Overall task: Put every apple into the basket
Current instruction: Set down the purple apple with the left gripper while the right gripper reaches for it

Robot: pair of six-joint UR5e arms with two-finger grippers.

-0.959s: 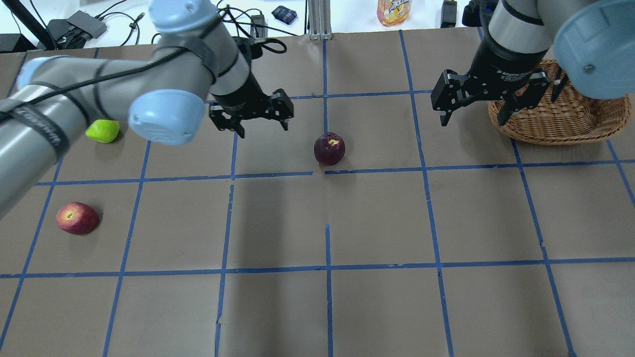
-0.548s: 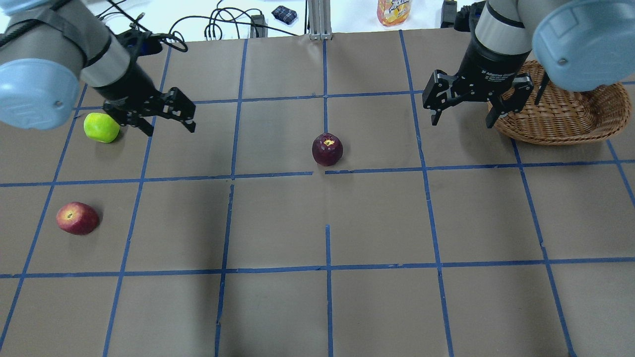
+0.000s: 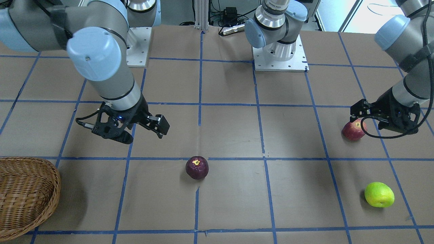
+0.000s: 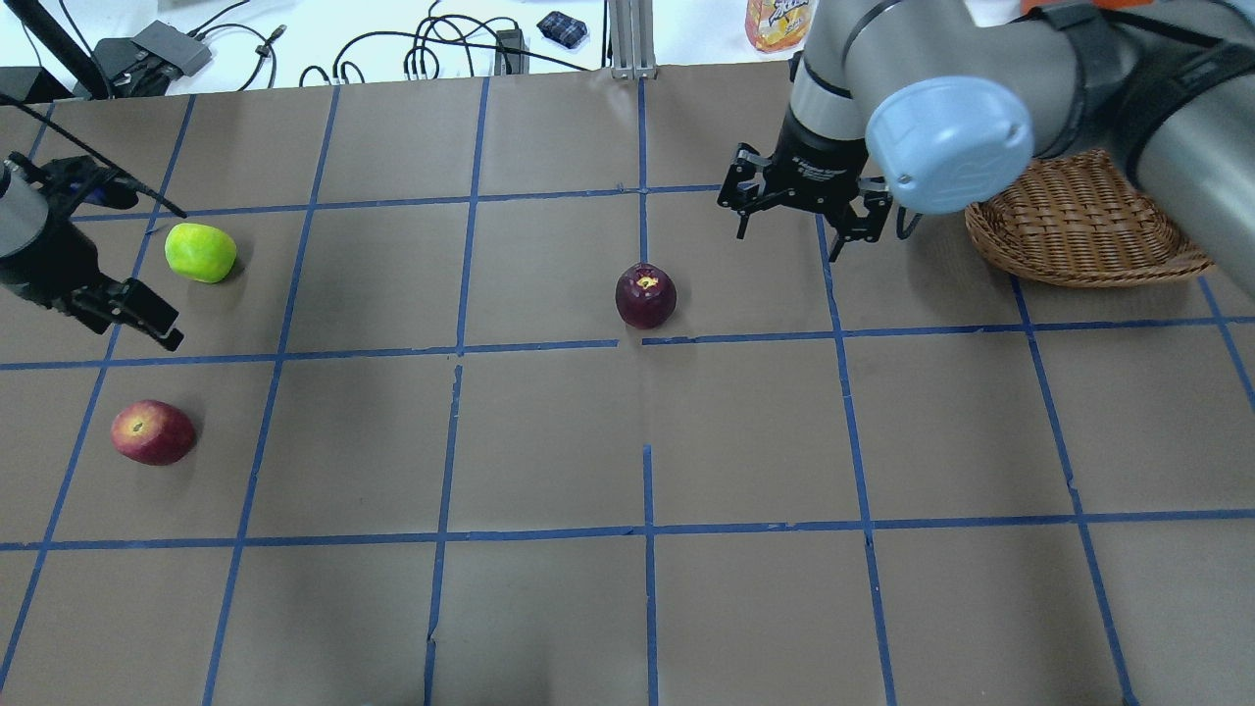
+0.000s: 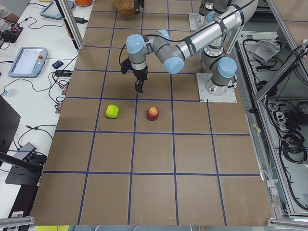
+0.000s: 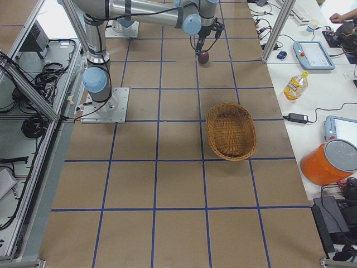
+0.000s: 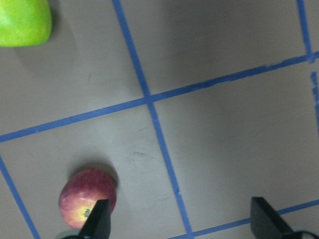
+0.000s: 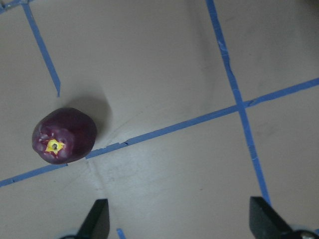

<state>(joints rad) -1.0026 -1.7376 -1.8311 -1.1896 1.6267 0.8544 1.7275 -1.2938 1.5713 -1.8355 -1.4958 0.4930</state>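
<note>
The dark maroon apple [image 4: 645, 296] lies near the table's middle and shows in the right wrist view [image 8: 64, 135]. My right gripper [image 4: 789, 235] is open and empty. It hovers behind and to the right of that apple, left of the wicker basket [image 4: 1069, 260]. The red apple [image 4: 152, 431] and the yellow-green apple [image 4: 200, 252] lie at the far left. My left gripper [image 3: 379, 118] is open and empty, above the table between them. The left wrist view shows the red apple [image 7: 87, 198] by one fingertip and the green apple [image 7: 22, 21] at the top corner.
Blue tape lines divide the brown table into squares. An orange drink bottle [image 4: 778, 22] and cables lie beyond the far edge. The two arm bases [image 3: 278, 51] stand at the robot's side of the table. The basket [image 3: 51, 189] holds no apple.
My left gripper swung left from the table's middle, past the green apple, to the left edge. My right gripper moved left from the basket toward the maroon apple. The apples have not moved.
</note>
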